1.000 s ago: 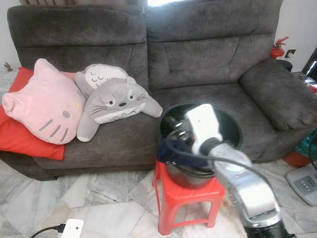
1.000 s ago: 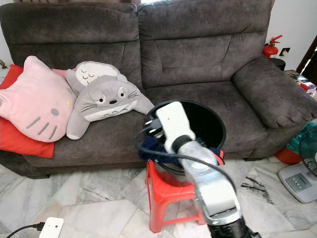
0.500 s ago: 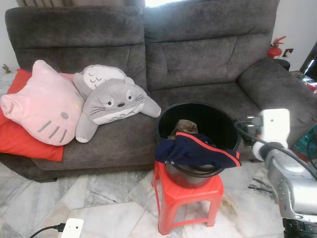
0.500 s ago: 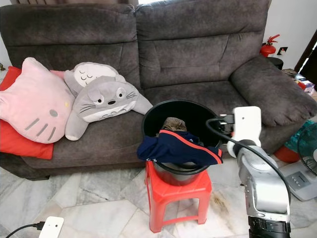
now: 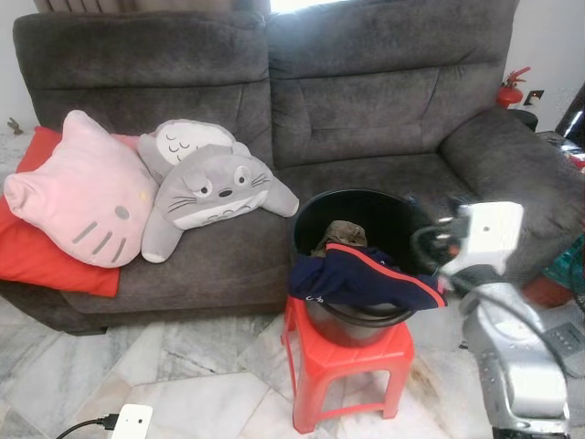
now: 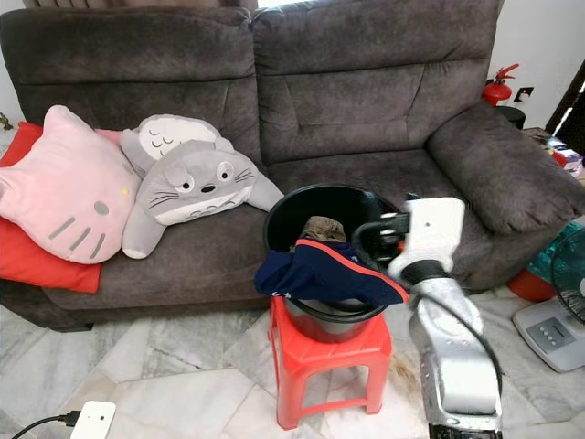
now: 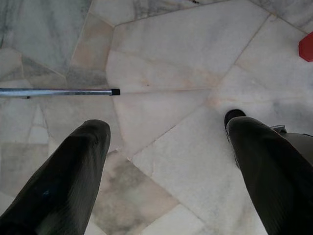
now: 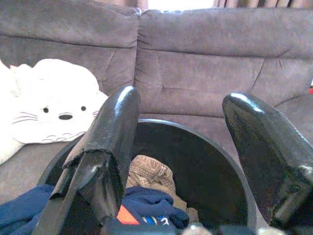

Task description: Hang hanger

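R gripper (image 8: pixel 178 147) raised, fingers (image 8: pixel 110 147) apart; L gripper (image 7: pixel 171 166) low, fingers apart.

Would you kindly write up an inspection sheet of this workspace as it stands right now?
Surface: marble floor, a red stool in front of a grey sofa.
Job's things: no hanger seen; black bucket on the stool, navy garment draped over its rim, brown cloth inside.
Clutter: pink cushion, two grey plush toys, red cushion on the sofa.
Grippers: right gripper open, empty, beside the bucket; left gripper open, hanging over the floor.
Cables: black cable into the left gripper's white housing.
Surroundings: fire extinguisher, a fan base.
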Controlling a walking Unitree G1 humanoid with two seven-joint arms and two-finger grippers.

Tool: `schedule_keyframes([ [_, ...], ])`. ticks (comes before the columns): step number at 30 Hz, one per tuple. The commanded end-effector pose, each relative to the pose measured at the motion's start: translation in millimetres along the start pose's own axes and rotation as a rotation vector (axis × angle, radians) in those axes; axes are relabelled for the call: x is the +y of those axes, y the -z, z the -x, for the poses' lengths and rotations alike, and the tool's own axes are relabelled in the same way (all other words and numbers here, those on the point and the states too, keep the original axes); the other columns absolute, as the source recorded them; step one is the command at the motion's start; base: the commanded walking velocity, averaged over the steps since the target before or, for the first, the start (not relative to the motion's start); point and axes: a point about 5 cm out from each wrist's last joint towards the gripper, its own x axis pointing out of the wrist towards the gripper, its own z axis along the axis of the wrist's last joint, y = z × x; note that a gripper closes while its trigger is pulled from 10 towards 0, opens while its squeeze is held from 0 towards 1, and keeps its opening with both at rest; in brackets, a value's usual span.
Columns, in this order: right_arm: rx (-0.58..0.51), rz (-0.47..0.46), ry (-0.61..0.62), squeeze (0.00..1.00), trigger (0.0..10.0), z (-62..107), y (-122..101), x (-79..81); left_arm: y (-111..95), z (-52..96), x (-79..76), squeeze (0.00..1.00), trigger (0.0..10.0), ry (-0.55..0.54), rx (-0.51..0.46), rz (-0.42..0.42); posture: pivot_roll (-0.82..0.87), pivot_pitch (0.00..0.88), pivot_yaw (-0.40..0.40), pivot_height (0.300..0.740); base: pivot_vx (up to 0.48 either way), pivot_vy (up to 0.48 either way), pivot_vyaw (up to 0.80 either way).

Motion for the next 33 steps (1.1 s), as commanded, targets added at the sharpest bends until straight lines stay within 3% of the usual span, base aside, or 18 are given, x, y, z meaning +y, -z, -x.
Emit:
schedule_keyframes([
  [1, -0.039, 0.007, 0.012, 0.00, 10.0, 1.4, -4.9, -2.3, 7.2, 1.4, 1.3, 0.00, 10.0, 0.001, 0.020, 0.016, -0.22, 0.000, 0.031, 0.740, 0.000, 0.000, 0.00],
  [23, -0.045, 0.068, -0.055, 0.00, 10.0, -3.9, -1.4, 10.2, 7.5, 1.5, 1.8, 0.00, 10.0, -0.004, 0.018, 0.029, -0.22, 0.000, 0.025, 0.740, 0.257, 0.000, 0.00],
  [33, -0.035, 0.076, -0.053, 0.00, 10.0, -4.6, -0.6, 7.7, 6.2, 1.3, 2.1, 0.00, 10.0, -0.009, 0.016, 0.013, -0.22, 0.014, 0.022, 0.740, 0.000, 0.000, 0.00],
])
